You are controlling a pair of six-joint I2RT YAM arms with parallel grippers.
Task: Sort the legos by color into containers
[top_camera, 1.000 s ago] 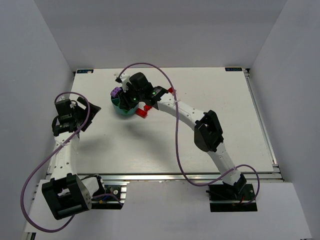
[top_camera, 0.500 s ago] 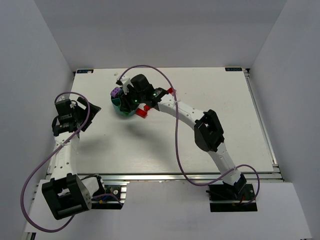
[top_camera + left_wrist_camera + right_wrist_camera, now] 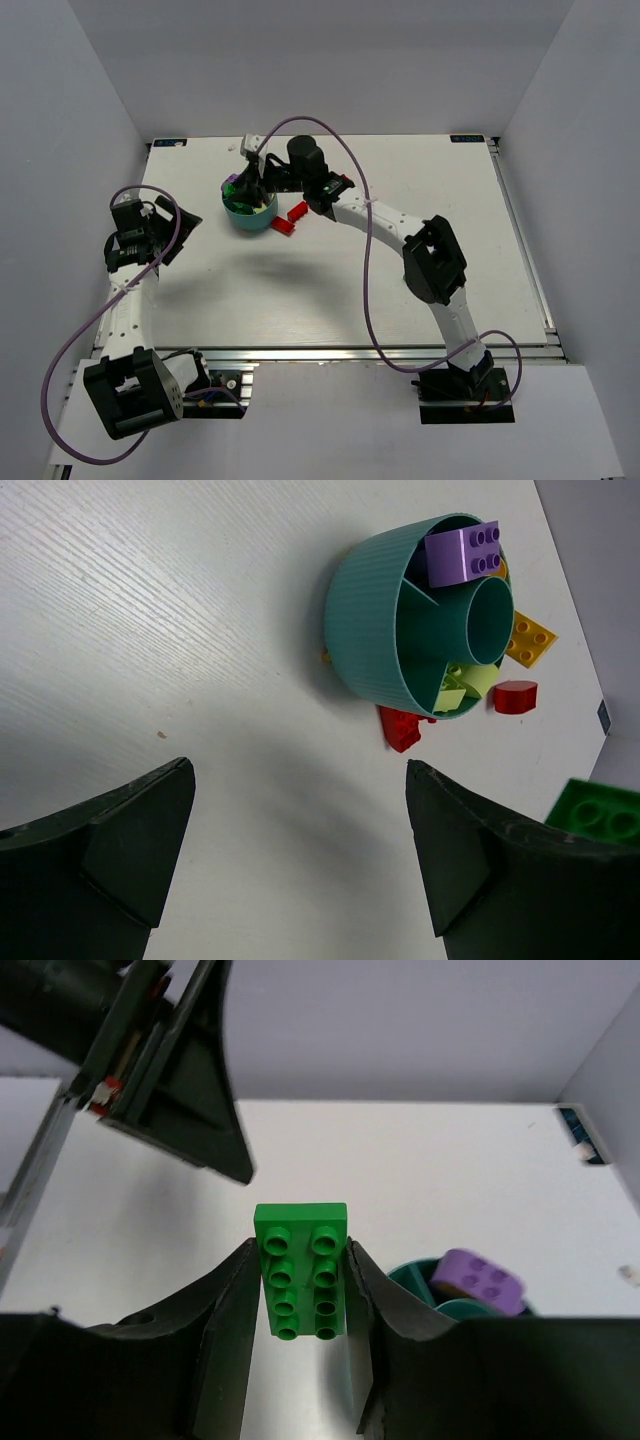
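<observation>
White worktop [image 3: 500, 200] carries the teal cup [image 3: 250, 212] in the upper left of the top view, a purple brick [image 3: 462, 552] in one compartment. Near it, the right gripper [image 3: 300, 1258] pinches a flat green plate [image 3: 301, 1272]. Red bricks [image 3: 297, 211] lie beside the cup. The left gripper [image 3: 298, 772] hangs spread wide, well apart.

A lab test cell — white table [image 3: 300, 290] boxed by plain grey walls [image 3: 90, 90].
</observation>
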